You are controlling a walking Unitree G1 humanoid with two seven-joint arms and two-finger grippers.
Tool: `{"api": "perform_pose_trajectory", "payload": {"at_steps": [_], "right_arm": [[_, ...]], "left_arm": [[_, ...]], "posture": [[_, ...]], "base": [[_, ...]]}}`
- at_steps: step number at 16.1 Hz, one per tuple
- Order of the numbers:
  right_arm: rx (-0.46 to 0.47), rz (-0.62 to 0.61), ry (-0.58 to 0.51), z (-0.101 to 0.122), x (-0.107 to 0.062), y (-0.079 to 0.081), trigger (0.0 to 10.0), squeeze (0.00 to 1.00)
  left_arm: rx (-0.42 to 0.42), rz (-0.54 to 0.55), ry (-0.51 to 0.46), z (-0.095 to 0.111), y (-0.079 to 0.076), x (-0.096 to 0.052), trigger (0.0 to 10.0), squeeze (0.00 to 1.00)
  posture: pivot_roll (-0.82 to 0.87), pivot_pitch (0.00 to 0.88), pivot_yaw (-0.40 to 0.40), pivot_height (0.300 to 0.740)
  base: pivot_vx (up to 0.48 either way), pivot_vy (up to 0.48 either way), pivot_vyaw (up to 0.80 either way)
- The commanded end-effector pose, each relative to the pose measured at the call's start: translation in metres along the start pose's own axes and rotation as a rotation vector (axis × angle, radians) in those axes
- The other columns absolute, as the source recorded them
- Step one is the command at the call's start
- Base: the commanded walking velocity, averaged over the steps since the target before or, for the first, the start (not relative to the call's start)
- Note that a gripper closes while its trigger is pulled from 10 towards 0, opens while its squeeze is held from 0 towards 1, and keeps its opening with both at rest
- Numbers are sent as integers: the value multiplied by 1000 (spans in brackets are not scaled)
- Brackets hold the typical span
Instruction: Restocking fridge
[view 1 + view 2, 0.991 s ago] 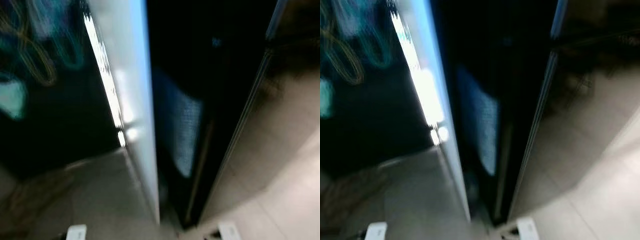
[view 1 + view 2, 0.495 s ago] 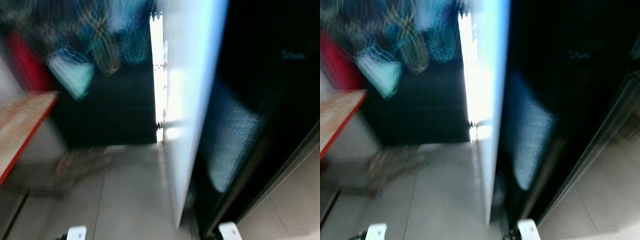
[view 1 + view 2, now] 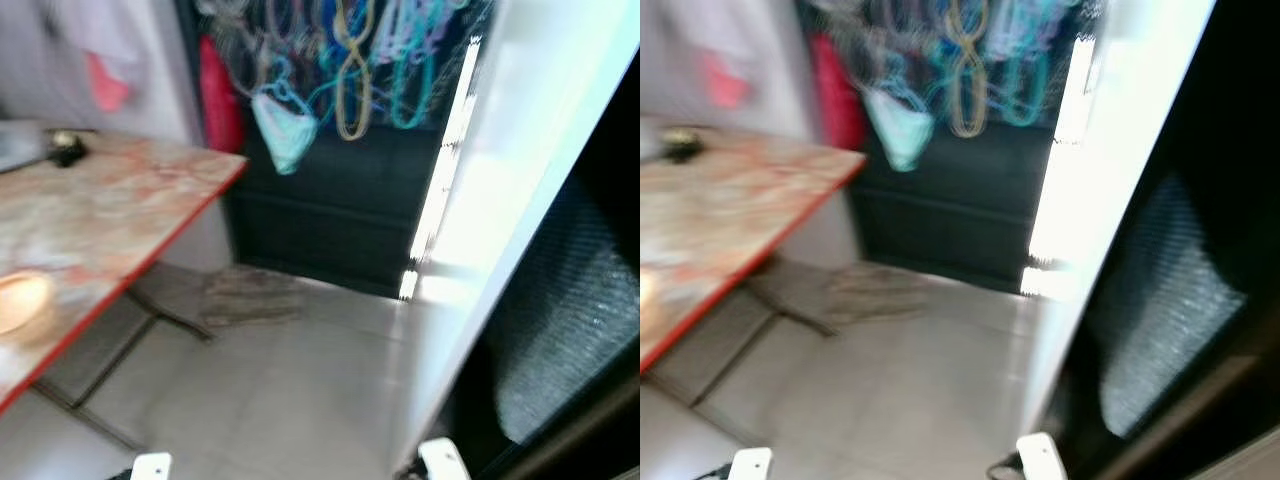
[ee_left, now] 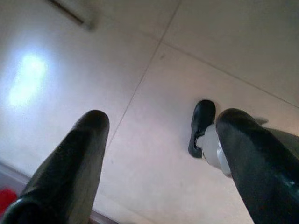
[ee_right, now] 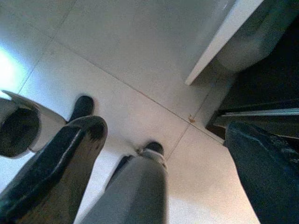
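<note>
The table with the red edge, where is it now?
In the eye views, the table stands on the robot's left, across the tiled floor from the white fridge door.

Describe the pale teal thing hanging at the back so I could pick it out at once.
Start at the red-edged table on the left, then look beyond its far corner to the dark wall hung with coloured loops. The pale teal bag-like item hangs lowest, beside a red object; it is a solid shape, not a loop.

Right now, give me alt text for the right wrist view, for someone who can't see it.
The right gripper points down at a pale tiled floor, its two black fingers spread apart and holding nothing. Beyond them, the white fridge door's bottom corner stands open beside the dark fridge base, and the robot's black feet show below.
</note>
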State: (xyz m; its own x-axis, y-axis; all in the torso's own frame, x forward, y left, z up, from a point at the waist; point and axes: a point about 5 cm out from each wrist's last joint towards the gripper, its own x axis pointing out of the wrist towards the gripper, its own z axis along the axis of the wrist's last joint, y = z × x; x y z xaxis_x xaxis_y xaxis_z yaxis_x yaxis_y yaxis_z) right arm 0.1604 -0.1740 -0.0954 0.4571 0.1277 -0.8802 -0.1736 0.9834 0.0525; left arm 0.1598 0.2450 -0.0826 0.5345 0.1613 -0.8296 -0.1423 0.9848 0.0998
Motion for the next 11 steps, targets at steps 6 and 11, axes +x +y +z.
{"api": "perform_pose_trajectory", "payload": {"at_steps": [6,11], "right_arm": [[-15,18,-9,4,1,2,10000,0],[-20,21,-7,3,1,2,10000,0]], "left_arm": [[-2,14,18,-5,4,-1,10000,0],[-18,27,13,-5,4,-1,10000,0]], "posture": [[-11,0,-29,740],[2,0,-33,740]], "base": [[0,0,800],[0,0,800]]}}
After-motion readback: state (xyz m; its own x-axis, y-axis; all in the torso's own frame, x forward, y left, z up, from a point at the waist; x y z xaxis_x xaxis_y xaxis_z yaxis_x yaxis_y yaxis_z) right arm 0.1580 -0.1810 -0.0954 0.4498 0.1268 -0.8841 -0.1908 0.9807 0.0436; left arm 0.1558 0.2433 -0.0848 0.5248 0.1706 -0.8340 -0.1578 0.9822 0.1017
